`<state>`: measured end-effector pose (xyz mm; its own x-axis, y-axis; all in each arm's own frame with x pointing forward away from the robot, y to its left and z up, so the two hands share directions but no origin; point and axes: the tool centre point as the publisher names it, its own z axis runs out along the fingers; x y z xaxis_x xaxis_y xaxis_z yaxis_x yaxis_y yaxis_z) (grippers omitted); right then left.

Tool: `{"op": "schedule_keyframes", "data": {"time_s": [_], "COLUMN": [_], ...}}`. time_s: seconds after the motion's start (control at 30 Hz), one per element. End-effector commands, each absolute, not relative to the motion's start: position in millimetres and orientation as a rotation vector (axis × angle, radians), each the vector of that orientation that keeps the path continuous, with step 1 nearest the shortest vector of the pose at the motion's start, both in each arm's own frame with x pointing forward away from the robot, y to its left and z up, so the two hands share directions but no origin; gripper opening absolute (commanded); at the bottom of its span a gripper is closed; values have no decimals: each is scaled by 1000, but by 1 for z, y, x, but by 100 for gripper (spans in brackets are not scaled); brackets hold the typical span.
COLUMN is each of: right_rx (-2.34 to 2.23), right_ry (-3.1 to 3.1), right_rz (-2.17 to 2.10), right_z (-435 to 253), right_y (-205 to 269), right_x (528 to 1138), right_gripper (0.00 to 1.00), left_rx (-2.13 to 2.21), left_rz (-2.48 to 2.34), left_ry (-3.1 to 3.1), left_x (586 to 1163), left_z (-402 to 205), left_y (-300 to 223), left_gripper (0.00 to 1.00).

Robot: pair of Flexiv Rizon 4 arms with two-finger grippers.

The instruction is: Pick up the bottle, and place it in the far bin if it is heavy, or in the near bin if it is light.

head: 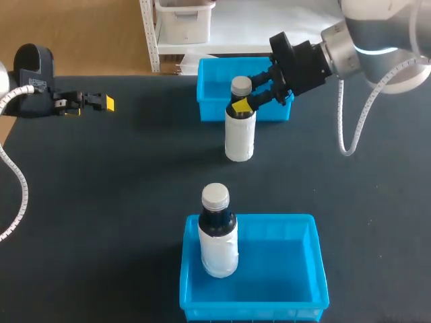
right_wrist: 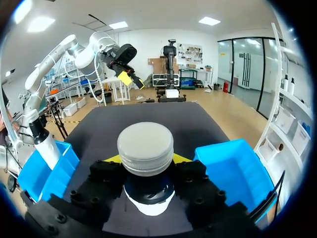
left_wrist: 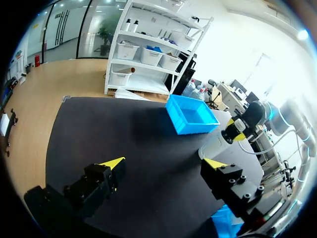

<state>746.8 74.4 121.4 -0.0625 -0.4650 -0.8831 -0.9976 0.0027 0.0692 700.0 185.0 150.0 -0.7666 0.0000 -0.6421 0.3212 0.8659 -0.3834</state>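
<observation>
Just short of the far bin (head: pixel 201 94), the bottle (head: pixel 239 138) stands upright, axis vertical, its neck clamped between both fingers of my right gripper (head: pixel 248 101). Left gripper (left_wrist: pixel 164 163) is open, empty and well apart. Far bin lies directly behind the bottle; near bin (head: pixel 316 256) lies toward me and holds a second bottle (head: pixel 217 235).

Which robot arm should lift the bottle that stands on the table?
Right. The right gripper is shut on the neck of the bottle by the far bin. The left gripper is open, far off to the side.
</observation>
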Motion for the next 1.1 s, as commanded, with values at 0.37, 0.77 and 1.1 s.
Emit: {"op": "schedule_keyframes", "data": {"time_s": [0.37, 0.77, 1.1], "right_rx": [-1520, -1499, -1465], "right_ry": [1588, 1588, 1618], "right_rz": [910, 894, 937], "right_z": [184, 230, 234], "right_y": [35, 6, 3], "right_x": [724, 641, 567], "right_gripper": [0, 0, 0], "left_rx": [231, 231, 231], "left_rz": [-636, -636, -636], "left_ry": [2374, 2374, 2374], "left_x": [700, 700, 700], "left_z": [150, 150, 150], "left_y": [185, 185, 185], "left_gripper": [100, 100, 100]}}
